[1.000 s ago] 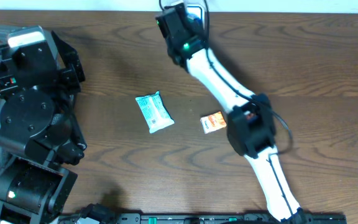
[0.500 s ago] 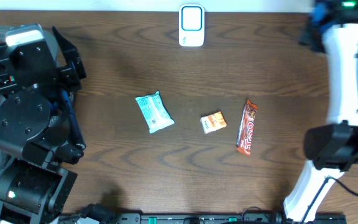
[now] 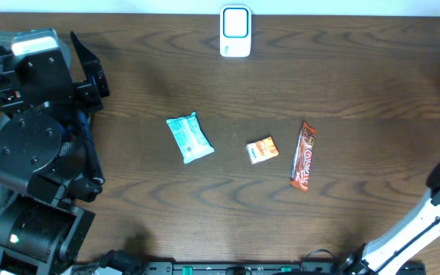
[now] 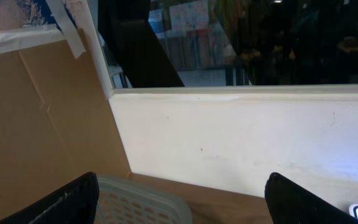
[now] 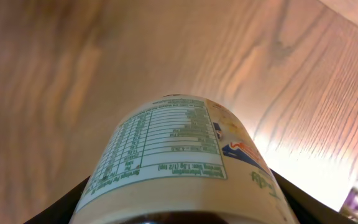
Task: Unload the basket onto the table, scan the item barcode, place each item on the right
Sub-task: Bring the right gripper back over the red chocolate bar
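The right arm [image 3: 422,225] has swung from the scanner [image 3: 235,32] to the bench [image 3: 357,84] edge, right jaws clasping the bottle [image 5: 166,149], likely scanned; left jaws gape wide, empty.

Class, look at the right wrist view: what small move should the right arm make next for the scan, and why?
Probably lower the right gripper and release its bottle on the table at the right edge. The bottle sits in the jaws likely scanned already, and overhead the right arm is far from the scanner.
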`<state>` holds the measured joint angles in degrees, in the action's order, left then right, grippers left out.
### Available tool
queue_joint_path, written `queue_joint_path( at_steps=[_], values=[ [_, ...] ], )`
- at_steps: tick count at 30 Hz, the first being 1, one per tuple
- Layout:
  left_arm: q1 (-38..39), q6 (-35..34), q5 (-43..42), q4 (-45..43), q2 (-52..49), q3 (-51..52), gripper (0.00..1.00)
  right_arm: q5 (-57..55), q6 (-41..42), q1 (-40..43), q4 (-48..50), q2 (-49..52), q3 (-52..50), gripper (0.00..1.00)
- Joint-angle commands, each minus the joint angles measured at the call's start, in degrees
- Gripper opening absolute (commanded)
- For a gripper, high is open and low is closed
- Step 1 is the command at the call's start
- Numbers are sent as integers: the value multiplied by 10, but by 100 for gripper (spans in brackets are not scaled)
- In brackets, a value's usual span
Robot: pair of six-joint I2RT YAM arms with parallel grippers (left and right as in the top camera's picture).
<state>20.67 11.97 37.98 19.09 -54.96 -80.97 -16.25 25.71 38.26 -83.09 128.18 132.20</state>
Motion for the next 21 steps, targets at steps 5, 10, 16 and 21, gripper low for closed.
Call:
queue_joint_path(
  at_steps=[5,10,16,21],
  values=[
    [-2,-3,-1,-4,2,3,86,79,8,72,37,59,1,57],
    [-2,-3,-1,-8,2,3,86,96,8,95,54,115,1,57],
    [-2,-3,-1,-8,2,3,86,95,8,103,60,173,1,57],
    [-2,-3,-1,-8,2,3,86,95,-1,102,62,183,1,99]
  ],
)
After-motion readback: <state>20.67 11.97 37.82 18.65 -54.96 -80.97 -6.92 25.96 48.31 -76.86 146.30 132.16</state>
